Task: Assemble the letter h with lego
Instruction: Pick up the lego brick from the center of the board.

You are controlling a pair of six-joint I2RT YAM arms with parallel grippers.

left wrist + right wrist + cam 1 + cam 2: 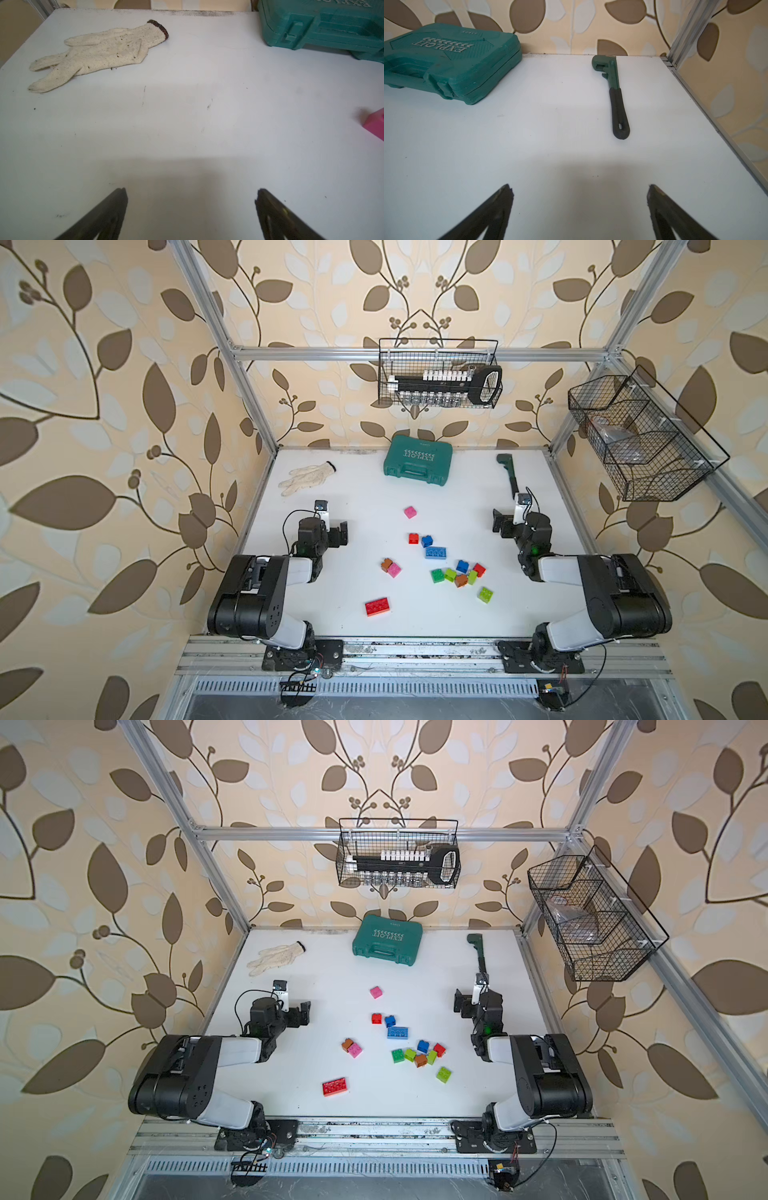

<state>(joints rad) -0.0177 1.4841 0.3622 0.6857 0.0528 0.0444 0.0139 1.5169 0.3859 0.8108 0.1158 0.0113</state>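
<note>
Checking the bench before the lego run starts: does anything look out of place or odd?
Nothing looks damaged or spilled. Unrelated to the build: a dirt-speckled work glove, a teal tool case and a green pipe wrench, all toward the back.

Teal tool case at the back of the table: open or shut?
Shut. The teal tool case lies flat, both halves meeting along the seam in the right wrist view.
</note>
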